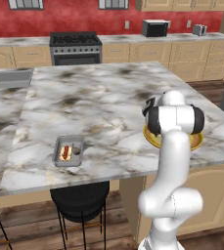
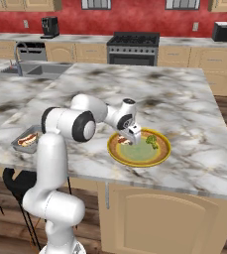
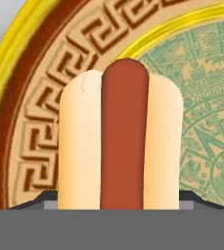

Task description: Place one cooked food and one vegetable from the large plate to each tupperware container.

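Observation:
The large plate (image 2: 141,163) lies near the island's front right edge, and its yellow rim (image 1: 151,140) peeks out beside my arm. My gripper (image 2: 130,136) is down on its left part. In the hand view a hot dog (image 3: 124,136) in a pale bun lies on the plate (image 3: 33,102), with my gripper (image 3: 118,201) astride it and a dark fingertip (image 3: 49,198) pressed against each side of the bun. A green broccoli piece (image 2: 151,142) rests on the plate's right part. A grey tupperware container (image 1: 69,163) at the front left holds a hot dog (image 1: 64,153) and a dark item (image 1: 77,151).
The marble island (image 1: 99,102) stretches back toward a stove (image 1: 76,47) and a sink (image 2: 38,71). A black stool (image 1: 80,200) stands under the front edge below the container. A microwave (image 1: 155,28) and toaster (image 1: 199,30) sit on the back counter.

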Motion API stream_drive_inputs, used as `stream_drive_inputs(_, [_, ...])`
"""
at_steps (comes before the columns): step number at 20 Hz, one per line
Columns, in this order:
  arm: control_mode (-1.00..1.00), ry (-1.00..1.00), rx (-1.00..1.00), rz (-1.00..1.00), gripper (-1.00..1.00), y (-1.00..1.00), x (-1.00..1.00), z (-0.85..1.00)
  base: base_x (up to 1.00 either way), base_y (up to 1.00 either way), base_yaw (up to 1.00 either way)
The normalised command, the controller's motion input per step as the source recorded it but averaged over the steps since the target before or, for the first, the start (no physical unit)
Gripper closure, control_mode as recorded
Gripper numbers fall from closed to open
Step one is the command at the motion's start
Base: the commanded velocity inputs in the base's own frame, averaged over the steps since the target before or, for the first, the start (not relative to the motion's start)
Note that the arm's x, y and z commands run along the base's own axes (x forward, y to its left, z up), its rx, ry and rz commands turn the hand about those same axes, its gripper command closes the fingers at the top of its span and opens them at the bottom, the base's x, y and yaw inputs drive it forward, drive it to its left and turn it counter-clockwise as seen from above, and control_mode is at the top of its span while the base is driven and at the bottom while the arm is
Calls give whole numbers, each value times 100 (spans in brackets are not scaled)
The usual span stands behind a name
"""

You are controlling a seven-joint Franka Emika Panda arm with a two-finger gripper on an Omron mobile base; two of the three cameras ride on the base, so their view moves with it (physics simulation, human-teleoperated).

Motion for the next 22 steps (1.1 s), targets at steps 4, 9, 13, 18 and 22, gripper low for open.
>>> stream_drive_inputs(4, [-100, -2, 4, 0, 100, 1, -99, 72, 0, 0, 0])
stream_drive_inputs(9, [-100, 0, 3, 0, 100, 12, -99, 79, 0, 0, 0])
stream_drive_inputs(13, [-100, -1, 1, 0, 100, 54, -88, 65, 0, 0, 0])
stream_drive_inputs(18, [-100, -3, 0, 2, 100, 57, -63, 54, 0, 0, 0])
stream_drive_inputs(22, [-100, -18, -4, 6, 100, 57, -50, 35, 0, 0, 0])
